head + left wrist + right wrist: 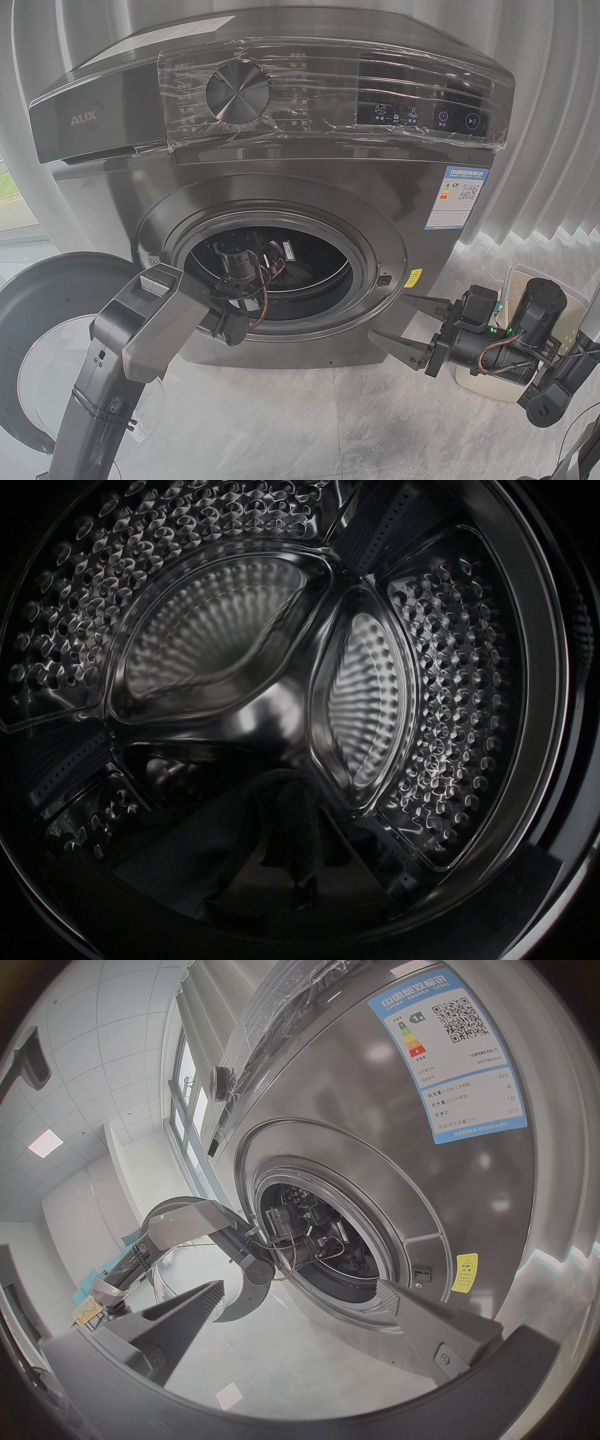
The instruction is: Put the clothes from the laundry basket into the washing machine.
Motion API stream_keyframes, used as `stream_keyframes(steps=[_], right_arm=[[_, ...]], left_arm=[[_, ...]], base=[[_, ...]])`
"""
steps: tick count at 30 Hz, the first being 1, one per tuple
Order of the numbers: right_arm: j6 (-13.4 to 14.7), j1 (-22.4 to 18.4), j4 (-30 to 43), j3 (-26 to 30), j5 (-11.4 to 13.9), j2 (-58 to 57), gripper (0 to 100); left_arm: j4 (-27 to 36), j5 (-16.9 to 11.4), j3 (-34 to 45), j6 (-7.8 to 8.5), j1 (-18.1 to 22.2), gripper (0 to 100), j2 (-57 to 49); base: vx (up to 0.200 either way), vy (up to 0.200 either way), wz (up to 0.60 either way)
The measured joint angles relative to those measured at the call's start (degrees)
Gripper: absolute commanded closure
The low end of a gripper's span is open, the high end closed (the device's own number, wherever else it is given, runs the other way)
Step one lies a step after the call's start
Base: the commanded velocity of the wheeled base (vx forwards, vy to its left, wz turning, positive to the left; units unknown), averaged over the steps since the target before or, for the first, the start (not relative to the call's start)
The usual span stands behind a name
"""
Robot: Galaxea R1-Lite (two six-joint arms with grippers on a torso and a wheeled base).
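The left gripper [265, 259] is inside the round door opening of the washing machine; it is pressed nearly together. A dark, crumpled cloth [281, 842] is held between its fingers, inside the perforated shiny steel drum [462, 667]. Around that gripper stands the dark grey metal front-loading washing machine [300, 162]. Its round dark door with a glass window [56, 312] is swung open on the outer side of the left arm.

The right gripper [400, 325] hovers outside the machine, low and near the front panel, on the far side of the opening from the left arm. Its two dark wedge-shaped fingers [431, 1329] are spread wide with nothing between them. Just behind the right gripper's wrist, a cream-white plastic laundry basket [487, 387] sits on the pale grey marbled floor [300, 425]; its contents are hidden by the arm.
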Motion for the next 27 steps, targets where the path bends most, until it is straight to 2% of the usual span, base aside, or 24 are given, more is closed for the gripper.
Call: stream_keyframes(steps=[6,7,21,27], right_arm=[[0.0,0.0,0.0,0.0,0.0,-0.1,0],[0.0,0.0,0.0,0.0,0.0,-0.1,0],[0.0,0.0,0.0,0.1,0.0,-0.1,0],[0.0,0.0,0.0,0.1,0.0,0.0,0]], left_arm=[[1.3,0.0,-0.5,0.02,0.1,100,0.7],[1.3,0.0,-0.5,0.02,0.1,0,0.7],[0.9,0.0,0.0,-0.17,0.4,0,0.8],[0.1,0.0,4.0,-0.17,0.1,0,0.5]], base=[[0.000,0.000,0.00],[0.000,0.000,0.00],[0.000,0.000,0.00],[0.000,0.000,0.00]])
